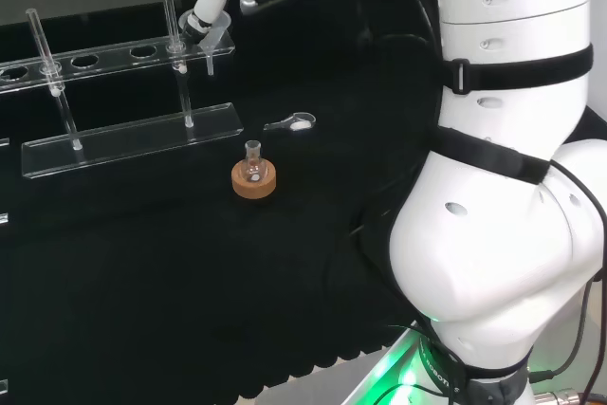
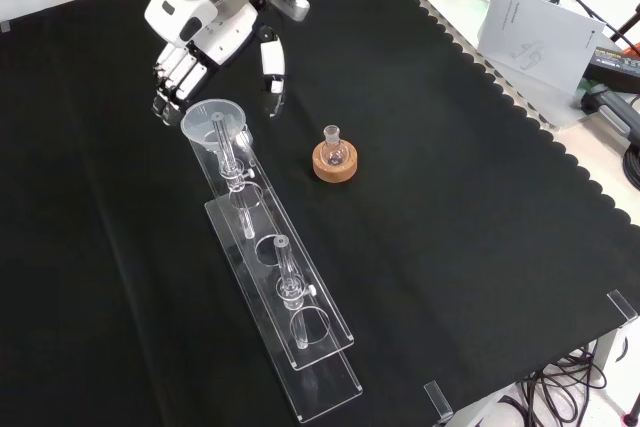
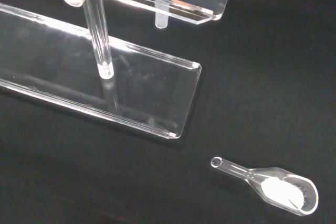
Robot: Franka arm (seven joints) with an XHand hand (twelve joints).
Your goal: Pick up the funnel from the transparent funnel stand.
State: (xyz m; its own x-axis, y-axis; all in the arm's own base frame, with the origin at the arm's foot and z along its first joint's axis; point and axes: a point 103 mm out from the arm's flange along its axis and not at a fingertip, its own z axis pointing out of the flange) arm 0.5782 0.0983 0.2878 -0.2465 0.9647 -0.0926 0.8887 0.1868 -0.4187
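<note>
Front view: hand (image 2: 200,52) just behind funnel (image 2: 213,122).

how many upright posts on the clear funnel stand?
2. Front view: one clear upright post at the far end of the transparent funnel stand, beside the clear funnel; the second post toward the near end. None looks hidden.

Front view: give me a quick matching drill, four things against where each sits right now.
Things:
1. funnel
2. small flask
3. robot hand
4. clear scoop

Places:
A. on the cork ring
B. flat on the cloth, white powder in its bowl
C. in the end hole of the transparent stand
D. just beyond the funnel, fingers relaxed

Pairs: 1-C, 2-A, 3-D, 4-B
</note>
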